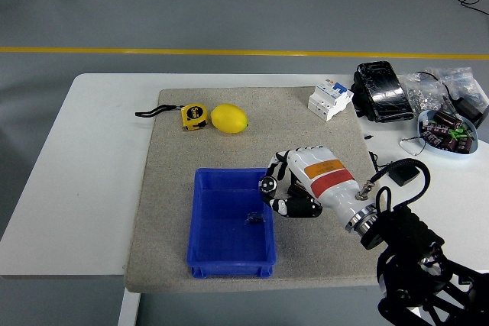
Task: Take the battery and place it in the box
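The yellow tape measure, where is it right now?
In the head view, the yellow tape measure lies on the grey mat's far left part, just left of the yellow lemon and beyond the blue plastic box.

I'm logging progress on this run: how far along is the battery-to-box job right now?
Pickup looks done: no battery lies on the mat, and the right hand has its fingers curled at the right rim of the blue box, around the battery, whose round black end shows between them. In hand: carrying it over the box. Left: releasing it inside, where only a small object lies.
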Controlling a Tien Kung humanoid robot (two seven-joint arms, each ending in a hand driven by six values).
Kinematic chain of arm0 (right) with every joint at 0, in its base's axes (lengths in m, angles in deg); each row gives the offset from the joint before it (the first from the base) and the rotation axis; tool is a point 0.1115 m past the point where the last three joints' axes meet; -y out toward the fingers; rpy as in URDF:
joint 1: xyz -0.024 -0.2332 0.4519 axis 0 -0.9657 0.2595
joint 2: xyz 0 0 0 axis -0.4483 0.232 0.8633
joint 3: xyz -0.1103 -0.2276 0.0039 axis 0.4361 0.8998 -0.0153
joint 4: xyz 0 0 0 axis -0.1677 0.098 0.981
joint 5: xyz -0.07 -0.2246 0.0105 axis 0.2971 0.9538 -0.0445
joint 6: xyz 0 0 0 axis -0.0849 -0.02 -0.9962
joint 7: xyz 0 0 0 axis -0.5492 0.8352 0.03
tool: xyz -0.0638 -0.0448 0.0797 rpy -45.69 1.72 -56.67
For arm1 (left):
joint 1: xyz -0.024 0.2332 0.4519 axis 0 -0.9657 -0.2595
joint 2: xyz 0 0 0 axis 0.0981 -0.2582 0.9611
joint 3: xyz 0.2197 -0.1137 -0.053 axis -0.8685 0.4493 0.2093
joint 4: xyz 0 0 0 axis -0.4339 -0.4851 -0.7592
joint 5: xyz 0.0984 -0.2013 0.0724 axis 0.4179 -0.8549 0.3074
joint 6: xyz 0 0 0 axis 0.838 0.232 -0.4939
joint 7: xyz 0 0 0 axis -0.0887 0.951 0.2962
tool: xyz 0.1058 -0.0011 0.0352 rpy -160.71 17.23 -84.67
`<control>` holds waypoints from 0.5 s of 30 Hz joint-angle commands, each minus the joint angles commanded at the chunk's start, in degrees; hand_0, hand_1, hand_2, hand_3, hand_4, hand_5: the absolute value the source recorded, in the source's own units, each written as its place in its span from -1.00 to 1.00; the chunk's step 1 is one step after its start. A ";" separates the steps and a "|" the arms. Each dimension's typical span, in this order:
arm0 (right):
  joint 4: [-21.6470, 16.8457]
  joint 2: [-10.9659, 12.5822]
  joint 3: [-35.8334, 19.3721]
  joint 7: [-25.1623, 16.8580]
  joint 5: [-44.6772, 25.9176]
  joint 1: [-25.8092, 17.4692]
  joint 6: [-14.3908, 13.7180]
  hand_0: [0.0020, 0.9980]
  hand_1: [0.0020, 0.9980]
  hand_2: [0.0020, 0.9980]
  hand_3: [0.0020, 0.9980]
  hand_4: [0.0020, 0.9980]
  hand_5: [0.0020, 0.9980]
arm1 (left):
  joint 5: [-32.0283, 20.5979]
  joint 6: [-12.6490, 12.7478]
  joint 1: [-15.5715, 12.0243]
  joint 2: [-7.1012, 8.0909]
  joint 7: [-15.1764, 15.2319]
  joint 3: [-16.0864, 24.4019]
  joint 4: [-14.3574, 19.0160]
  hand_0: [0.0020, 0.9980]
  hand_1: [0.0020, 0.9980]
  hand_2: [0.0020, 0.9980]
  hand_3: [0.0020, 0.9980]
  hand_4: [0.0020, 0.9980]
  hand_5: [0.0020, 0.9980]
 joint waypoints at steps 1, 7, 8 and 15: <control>0.03 -0.30 0.59 0.01 -0.11 0.32 0.00 -0.69 -0.34 -0.12 -0.03 0.64 -0.42 | 0.08 -0.05 0.00 0.04 -0.01 0.07 0.00 0.45 0.39 0.47 0.36 0.41 0.35; 1.23 -2.19 3.17 -0.13 -1.04 1.77 -0.21 -0.70 -0.34 -0.12 -0.03 0.65 -0.40 | 0.27 -0.19 -0.10 0.16 -0.05 0.20 0.02 0.45 0.39 0.47 0.36 0.41 0.35; 1.46 -2.45 3.42 -0.13 -1.08 1.91 -0.19 -0.70 -0.34 -0.12 -0.03 0.65 -0.40 | 0.34 -0.24 -0.09 0.19 -0.08 0.24 0.03 0.45 0.39 0.47 0.36 0.41 0.35; 1.92 -3.52 4.68 -0.71 -2.33 2.19 1.75 -0.62 -0.27 -0.08 -0.01 0.68 -0.34 | 0.78 -0.41 -0.07 0.33 -0.14 0.52 0.03 0.45 0.39 0.47 0.36 0.41 0.35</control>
